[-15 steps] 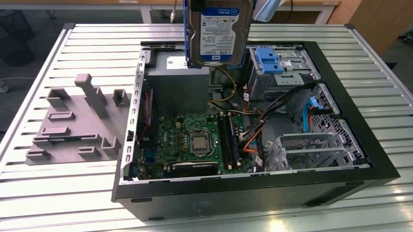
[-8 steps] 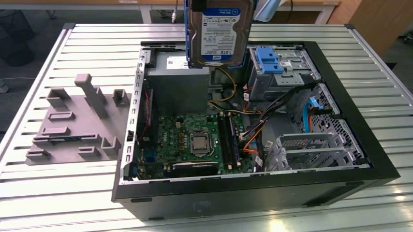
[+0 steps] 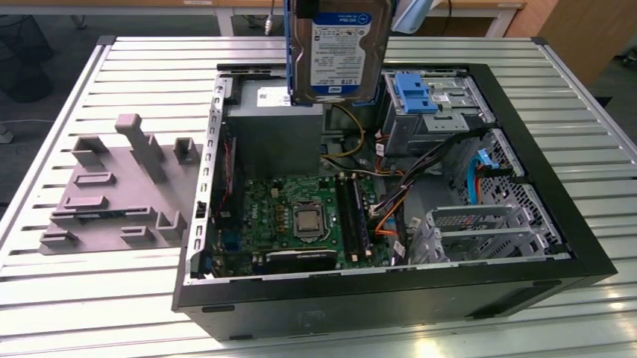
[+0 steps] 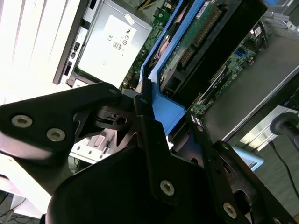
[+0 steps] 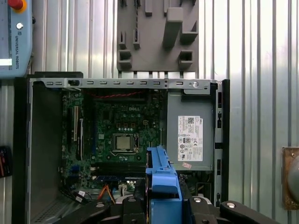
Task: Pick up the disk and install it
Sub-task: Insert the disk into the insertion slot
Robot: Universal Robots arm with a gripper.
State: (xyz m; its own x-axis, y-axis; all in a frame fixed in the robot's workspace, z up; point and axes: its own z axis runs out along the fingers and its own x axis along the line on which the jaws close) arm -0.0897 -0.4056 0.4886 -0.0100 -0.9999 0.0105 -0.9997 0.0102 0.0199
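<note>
disk (image 3: 336,48): held in the air above the open case (image 3: 557,250), over the grey power supply box (image 3: 274,130), label facing the exterior camera.
long axis: upright, hanging straight down from the jaws.
gripper (image 4: 161,114): jaws closed on the disk's blue rail end, a black finger on either side.
bay: the empty silver drive cage lies lower, well toward the exterior view's right of the disk.
motherboard (image 3: 298,216): below, well apart.
stage: judged lifted, not yet seated.

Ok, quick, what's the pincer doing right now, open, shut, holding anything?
Pincer: shut on the disk, held upright above the open computer case.
</note>
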